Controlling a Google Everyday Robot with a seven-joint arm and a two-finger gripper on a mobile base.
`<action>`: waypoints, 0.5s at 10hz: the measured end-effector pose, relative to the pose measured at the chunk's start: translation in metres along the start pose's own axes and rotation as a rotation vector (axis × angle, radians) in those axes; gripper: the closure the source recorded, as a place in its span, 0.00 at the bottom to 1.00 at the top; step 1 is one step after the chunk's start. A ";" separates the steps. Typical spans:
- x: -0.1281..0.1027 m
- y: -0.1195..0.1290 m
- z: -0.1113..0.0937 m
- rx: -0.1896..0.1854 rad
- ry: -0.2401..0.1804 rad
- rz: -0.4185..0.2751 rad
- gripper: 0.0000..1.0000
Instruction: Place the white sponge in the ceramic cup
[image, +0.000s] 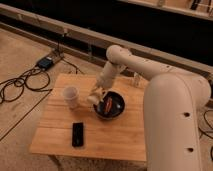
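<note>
White sponge (91, 101) shown as a small pale block at the tip of the end effector (96, 95), which is closed tight and, as far as one can judge from here, clamped on it. The single arm (131, 60) reaches in from the right of the view and bends downward, so the held block hangs above the wooden surface (115, 142) in the gap between the ceramic cup (70, 96) and the near rim of the black bowl (112, 116). The bowl holds something orange-red (108, 104) that is no part of this task. The coming move turns on one relation: the cup stands just beside the end effector, toward the left of the view, upright with its mouth open upward, and the sponge is not yet over that mouth. A short sideways carry, then a release, looks to be what is left. The sponge's long axis cannot be made out, so it is uncertain whether it would enter the narrow cup end-on. A black flat device (77, 134) lies well apart, nearer the front edge.
</note>
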 end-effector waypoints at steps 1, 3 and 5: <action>-0.006 0.007 -0.005 -0.020 0.009 0.026 1.00; -0.011 0.018 -0.015 -0.050 0.010 0.052 1.00; -0.012 0.019 -0.016 -0.051 0.009 0.054 1.00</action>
